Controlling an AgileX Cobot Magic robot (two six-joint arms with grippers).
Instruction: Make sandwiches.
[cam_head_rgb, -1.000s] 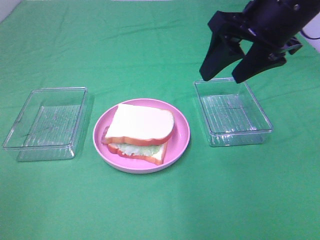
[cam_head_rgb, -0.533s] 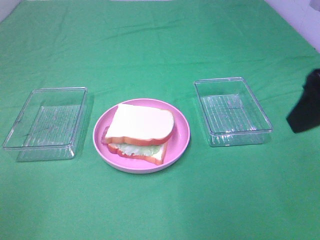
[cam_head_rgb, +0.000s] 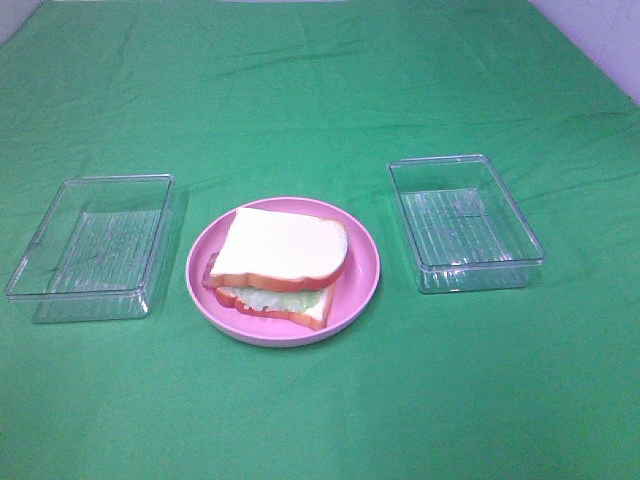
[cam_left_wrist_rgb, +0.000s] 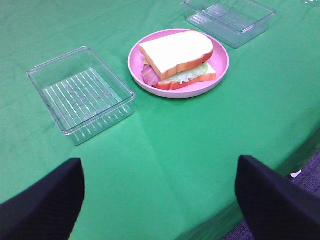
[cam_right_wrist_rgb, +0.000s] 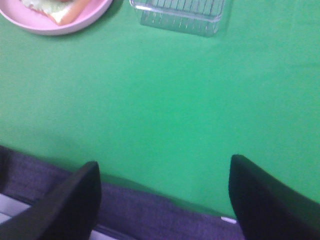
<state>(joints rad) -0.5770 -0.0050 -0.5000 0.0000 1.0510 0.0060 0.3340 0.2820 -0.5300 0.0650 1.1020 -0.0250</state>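
Green cloth (cam_head_rgb: 320, 90) covers the whole work surface, with both arms pulled back to its near edge. Two clear trays, the left tray (cam_head_rgb: 92, 245) lying nearer the left gripper (cam_left_wrist_rgb: 159, 200) and the right tray (cam_head_rgb: 465, 222) nearer the right gripper (cam_right_wrist_rgb: 162, 200), stand well apart from either tool and look unfilled. Between them a pink plate (cam_head_rgb: 360, 290) carries the sandwich (cam_head_rgb: 283, 262), ahead of both grippers (far beyond the jaws' reach at this stance). Both grippers stand wide, holding nothing.

Handling, as judged: the sandwich is a loose stack of light toy layers, top slice skewed over lettuce and bacon, so it would likely shear if pinched at one corner; gripping across both crust edges, through the full stack, seems safest. Nothing blocks the approach; the plate's raised rim may hinder a low side entry.
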